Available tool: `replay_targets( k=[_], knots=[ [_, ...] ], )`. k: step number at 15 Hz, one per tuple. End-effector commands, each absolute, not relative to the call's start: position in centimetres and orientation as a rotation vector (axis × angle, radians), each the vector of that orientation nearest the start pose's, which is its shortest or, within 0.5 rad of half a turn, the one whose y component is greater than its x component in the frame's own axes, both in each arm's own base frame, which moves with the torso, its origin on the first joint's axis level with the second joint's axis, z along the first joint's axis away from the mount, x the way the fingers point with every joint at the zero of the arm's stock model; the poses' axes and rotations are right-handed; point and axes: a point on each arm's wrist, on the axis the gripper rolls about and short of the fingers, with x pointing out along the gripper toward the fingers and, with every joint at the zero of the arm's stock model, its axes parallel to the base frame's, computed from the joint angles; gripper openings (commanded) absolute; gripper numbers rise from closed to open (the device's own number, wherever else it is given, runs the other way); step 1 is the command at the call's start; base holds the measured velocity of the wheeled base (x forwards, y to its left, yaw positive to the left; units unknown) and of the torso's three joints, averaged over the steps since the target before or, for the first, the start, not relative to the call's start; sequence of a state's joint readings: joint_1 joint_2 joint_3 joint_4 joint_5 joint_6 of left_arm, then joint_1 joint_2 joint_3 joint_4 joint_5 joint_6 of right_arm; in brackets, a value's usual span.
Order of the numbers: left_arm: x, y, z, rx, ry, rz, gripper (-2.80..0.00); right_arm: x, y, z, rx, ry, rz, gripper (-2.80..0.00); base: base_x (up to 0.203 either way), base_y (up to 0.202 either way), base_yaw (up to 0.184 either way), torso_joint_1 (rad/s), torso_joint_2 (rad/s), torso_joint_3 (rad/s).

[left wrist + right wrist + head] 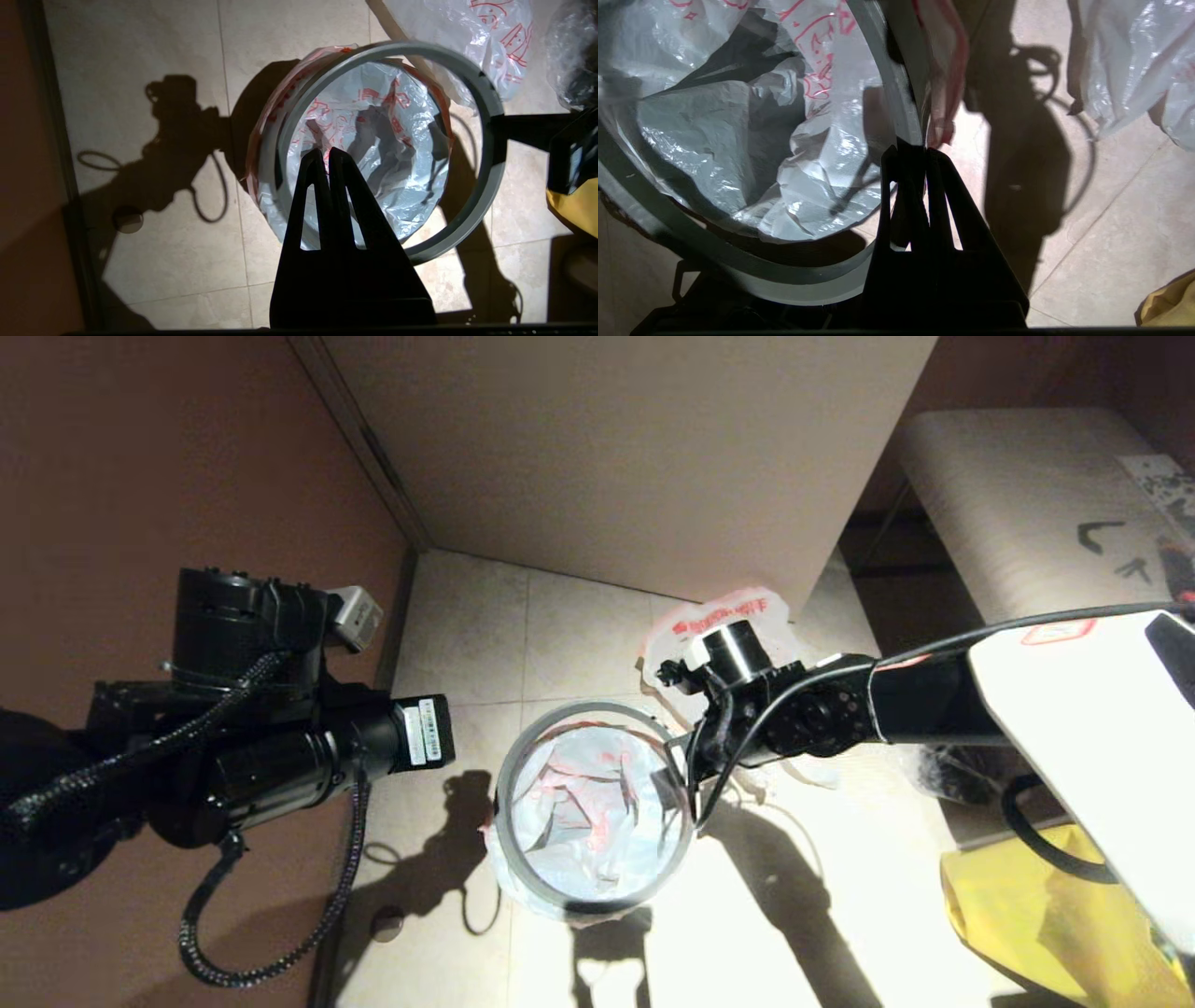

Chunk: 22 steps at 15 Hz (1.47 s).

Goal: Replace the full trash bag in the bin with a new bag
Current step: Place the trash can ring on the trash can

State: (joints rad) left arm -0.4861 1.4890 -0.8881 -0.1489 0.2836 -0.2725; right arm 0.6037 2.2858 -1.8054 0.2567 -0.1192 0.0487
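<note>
Bin (523, 868) sits on the tiled floor (467, 644), grey ring rim (597, 711) held up off the bin, the new bag (588, 803) lining the inside with its red-printed edge folded out over the wall (crumpled, nothing visible in it). Bare tile on the bin's left and near sides; brown wall (140, 448) close on the far left, a cardboard panel (616, 448) behind. Full trash bag (724, 616) lies just past the bin on its right-rear, against that panel. Yellow bag (1027, 915) is well apart on the right. Right gripper (920, 151) is at the ring's right edge, fingers pinched together on the grey ring with a red handle strip of the bag alongside; cannot tell if the film is caught too. Left gripper (325, 156) hangs high to the left of the bin, fingers closed tip to tip, holding nothing, clear of ring and bag.
</note>
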Motion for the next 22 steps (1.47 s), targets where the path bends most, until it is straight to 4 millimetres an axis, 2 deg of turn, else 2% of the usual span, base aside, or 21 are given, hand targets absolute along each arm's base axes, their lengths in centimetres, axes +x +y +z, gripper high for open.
replay_targets(
  k=[1, 5, 9, 14, 19, 22],
  knots=[
    [22.9, -11.1, 21.7, -0.100, 0.445, -0.129, -2.80, 38.6, 27.5, 12.7, -0.234, 0.729, 0.458, -2.80, 0.000, 0.000, 0.000, 0.000, 0.00, 0.000],
    [23.1, -10.9, 21.9, -0.106, 0.436, -0.116, -2.80, 39.0, 29.5, 11.0, -0.271, 0.746, 0.445, -2.80, 0.000, 0.000, 0.000, 0.000, 0.00, 0.000],
    [23.4, -10.6, 22.1, -0.112, 0.430, -0.107, -2.80, 39.8, 29.4, 9.3, -0.282, 0.760, 0.419, -2.80, 0.000, 0.000, 0.000, 0.000, 0.00, 0.000],
    [23.4, -10.6, 22.1, -0.113, 0.429, -0.107, -2.80, 40.8, 29.7, 9.0, -0.258, 0.682, 0.407, -2.80, 0.000, 0.000, 0.000, 0.000, 0.00, 0.000],
    [23.4, -10.6, 22.1, -0.113, 0.429, -0.107, -2.80, 41.1, 29.9, 9.9, -0.262, 0.606, 0.407, -2.80, 0.000, 0.000, 0.000, 0.000, 0.00, 0.000],
    [23.3, -10.5, 22.2, -0.114, 0.426, -0.107, -2.80, 41.3, 29.8, 9.0, -0.309, 0.609, 0.379, -2.80, 0.000, 0.000, 0.000, 0.000, 0.00, 0.000]
  ],
)
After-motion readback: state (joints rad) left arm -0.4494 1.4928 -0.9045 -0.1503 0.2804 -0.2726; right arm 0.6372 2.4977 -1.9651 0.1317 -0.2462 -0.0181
